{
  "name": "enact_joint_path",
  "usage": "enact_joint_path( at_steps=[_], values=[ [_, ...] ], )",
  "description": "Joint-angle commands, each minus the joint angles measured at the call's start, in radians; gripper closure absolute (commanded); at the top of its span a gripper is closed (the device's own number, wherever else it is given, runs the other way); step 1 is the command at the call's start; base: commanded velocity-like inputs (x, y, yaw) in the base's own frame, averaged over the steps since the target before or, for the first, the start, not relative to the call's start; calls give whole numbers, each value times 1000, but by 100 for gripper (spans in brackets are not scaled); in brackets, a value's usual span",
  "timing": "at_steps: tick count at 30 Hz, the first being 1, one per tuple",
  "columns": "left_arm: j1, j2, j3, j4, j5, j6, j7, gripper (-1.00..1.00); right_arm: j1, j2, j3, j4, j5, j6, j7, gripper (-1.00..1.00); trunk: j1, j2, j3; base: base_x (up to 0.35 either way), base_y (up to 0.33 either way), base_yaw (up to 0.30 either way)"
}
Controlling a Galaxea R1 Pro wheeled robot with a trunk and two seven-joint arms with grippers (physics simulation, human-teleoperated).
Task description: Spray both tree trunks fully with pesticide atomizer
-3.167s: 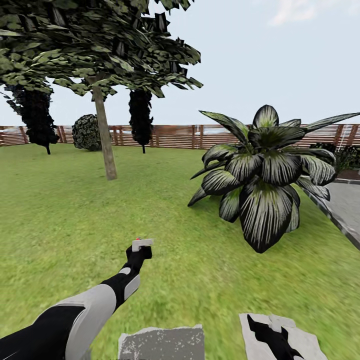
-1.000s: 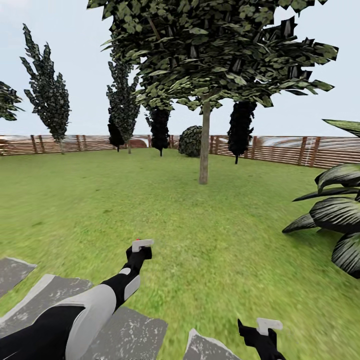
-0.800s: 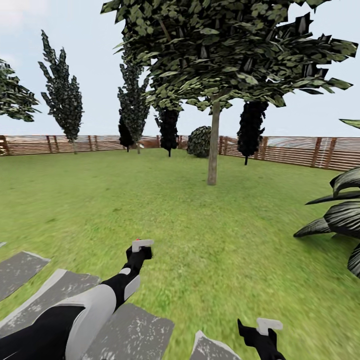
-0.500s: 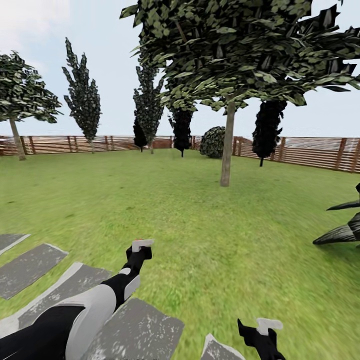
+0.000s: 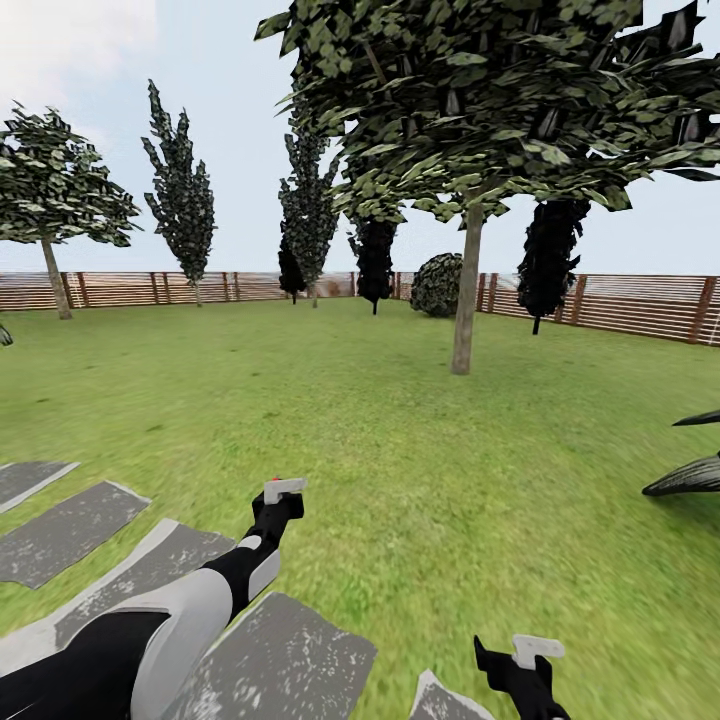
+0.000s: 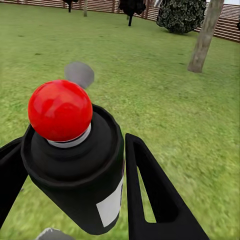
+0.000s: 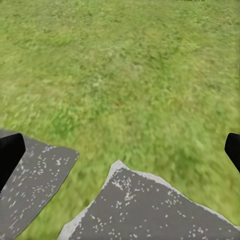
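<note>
Left gripper point(image 5: 281, 498) — reaching forward over the lawn point(image 5: 330, 420), its black fingers point(image 6: 155, 195) closing on the pesticide atomizer point(image 6: 75, 155). In the left wrist view the can is sitting upright between both fingers, dark body, white label, red dome on top; in the head view only its red dot is showing at the arm's tip.

Right gripper point(image 5: 530, 668) — showing at the near right edge of the head view, low over the grass. In the right wrist view its two dark fingertips point(image 7: 10, 152) are standing wide apart at opposite edges, nothing between them.

Near tree point(image 5: 480, 110) — standing right of centre, broad canopy overhead, straight grey-brown trunk point(image 5: 466, 300) rising from the grass well ahead of the atomizer.

Far tree point(image 5: 55, 190) — standing at the far left, just before the fence point(image 5: 620, 305).

Other items — narrow dark cypresses point(image 5: 182, 200) and a round bush point(image 5: 440, 285) lining the far fence; grey stepping stones point(image 5: 70, 515) lying in the near grass at left and under both arms; striped dark leaves point(image 5: 690, 470) entering at the right edge.
</note>
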Motion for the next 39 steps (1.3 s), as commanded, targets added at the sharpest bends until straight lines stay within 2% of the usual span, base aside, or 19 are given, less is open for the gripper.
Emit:
enact_joint_path(
  at_steps=[1,32,39],
  values=[
    [0,0,-1,0,0,0,0,100,0,2,0,-1,-1,0,0,-100,0,0,0,0,0,-160],
    [1,2,-1,1,-2,0,2,100,0,4,0,1,-1,4,0,-100,0,0,-40,1,0,-194],
    [1,2,-1,1,-1,1,0,100,0,4,0,2,-1,3,1,-100,0,0,-48,163,0,-127]
  ],
)
